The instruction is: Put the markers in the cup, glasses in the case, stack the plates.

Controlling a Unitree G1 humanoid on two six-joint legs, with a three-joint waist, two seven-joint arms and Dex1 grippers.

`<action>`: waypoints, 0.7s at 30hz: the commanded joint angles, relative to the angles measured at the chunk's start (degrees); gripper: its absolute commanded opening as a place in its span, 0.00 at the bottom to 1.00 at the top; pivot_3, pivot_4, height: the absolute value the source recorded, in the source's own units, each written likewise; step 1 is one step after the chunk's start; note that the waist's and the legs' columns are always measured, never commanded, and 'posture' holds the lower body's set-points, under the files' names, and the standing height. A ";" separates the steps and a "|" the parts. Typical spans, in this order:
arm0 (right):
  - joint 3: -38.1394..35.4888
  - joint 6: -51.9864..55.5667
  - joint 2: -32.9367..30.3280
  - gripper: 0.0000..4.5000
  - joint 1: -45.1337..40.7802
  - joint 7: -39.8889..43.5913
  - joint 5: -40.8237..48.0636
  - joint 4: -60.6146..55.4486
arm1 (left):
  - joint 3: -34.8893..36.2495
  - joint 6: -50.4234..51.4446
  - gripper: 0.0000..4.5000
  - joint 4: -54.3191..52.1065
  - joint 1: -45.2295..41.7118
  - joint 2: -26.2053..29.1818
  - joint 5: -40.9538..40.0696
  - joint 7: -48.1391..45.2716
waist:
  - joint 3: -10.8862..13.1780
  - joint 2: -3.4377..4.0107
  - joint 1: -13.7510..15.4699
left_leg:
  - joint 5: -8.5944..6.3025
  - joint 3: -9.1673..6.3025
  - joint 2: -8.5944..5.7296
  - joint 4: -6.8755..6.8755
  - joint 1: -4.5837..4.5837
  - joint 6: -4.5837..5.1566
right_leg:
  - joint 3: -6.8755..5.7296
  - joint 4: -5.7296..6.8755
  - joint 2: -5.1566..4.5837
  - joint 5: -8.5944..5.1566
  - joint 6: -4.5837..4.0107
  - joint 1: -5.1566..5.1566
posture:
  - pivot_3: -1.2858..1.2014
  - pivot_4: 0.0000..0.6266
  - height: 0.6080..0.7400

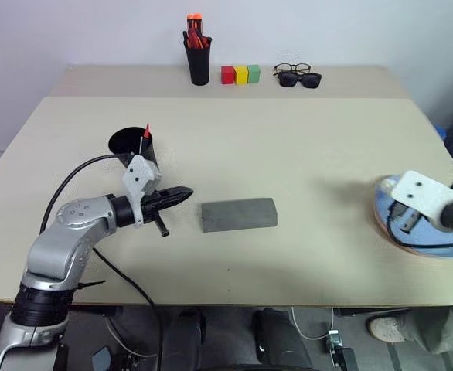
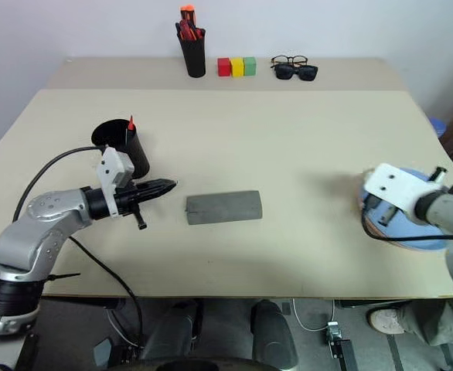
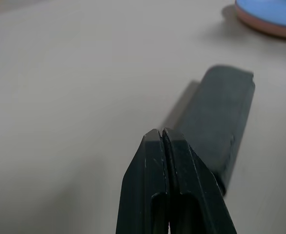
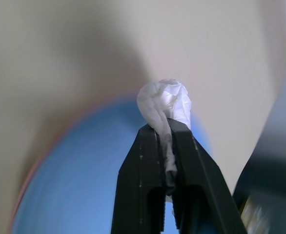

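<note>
Grey case point(image 1: 239, 214) shut, plates point(image 1: 412, 241) stacked

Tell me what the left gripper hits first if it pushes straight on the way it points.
Probably the case. The shut left gripper points toward its near end, angled slightly down, though it might meet the table just short of it.

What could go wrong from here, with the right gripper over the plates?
The right gripper pinches a crumpled white wad above the blue plate; released here, it would likely litter the stack. The shut left gripper sits close to the cup and the closed case, so a careless swing might tip the cup.
</note>
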 commanded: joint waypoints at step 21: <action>2.66 6.31 18.75 0.81 -21.69 2.90 30.41 4.85 | 23.72 -5.84 0.00 -5.91 22.35 -1.00 -1.14 9.68 | -0.02 0.04 0.08 | -0.01 0.01 0.00 -0.05 0.00 0.00 | 0.00 -0.07 -0.05 -0.07 -0.16 0.00 | 0.52 0.24 1.00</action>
